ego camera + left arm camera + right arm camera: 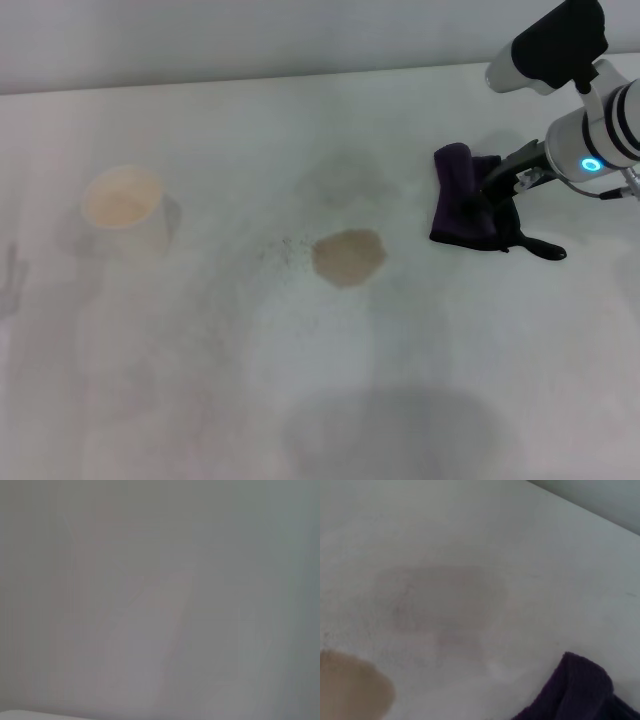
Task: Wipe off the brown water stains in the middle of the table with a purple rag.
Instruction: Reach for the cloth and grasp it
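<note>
Right gripper (487, 200) is down on the rag (458, 195), jaws open, rag lying on the bench (300, 400) right of the stain (348, 256), apart. Cup (124, 207) far left. Left gripper unseen.

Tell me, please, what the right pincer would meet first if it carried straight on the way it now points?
Probably the purple rag: in the head view the right pincer is already at it, aimed toward the robot's left. Beyond lies the brown water stain on the table, though depth is unclear.
</note>
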Robot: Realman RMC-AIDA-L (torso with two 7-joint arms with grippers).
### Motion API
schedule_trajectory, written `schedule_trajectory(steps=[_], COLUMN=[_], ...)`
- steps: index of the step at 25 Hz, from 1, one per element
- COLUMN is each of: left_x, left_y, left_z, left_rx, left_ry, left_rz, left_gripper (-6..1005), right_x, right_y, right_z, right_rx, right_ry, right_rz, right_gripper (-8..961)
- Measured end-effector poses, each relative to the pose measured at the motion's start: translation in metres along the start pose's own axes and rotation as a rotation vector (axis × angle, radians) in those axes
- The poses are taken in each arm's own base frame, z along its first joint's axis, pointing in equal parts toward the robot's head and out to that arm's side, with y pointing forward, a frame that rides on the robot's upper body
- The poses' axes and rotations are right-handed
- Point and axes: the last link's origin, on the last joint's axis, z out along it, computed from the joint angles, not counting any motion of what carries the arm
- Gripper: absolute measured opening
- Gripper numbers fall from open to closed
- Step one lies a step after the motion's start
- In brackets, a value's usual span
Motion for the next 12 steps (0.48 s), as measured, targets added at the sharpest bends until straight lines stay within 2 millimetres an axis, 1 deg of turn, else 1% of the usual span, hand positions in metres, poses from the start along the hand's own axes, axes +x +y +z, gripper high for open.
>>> schedule_trajectory(steps=[5,12], left_x=[0.0004,0.0006], left_y=[0.0013,0.0014], left_z=[0.0010,0.0014], left_rx=[-0.004,-0.001], left_ry=[0.002,0.003], left_rz=[-0.001,-0.004], left_gripper=[887,887], right_x=[0.0018,0.0017], right_y=[-0.0039,-0.0038], right_z=[0.0028,0.0034], right_rx=[0.016,0.017], right_ry=[-0.008,-0.006], right_rz=[0.020,0.017], right_gripper=[778,475])
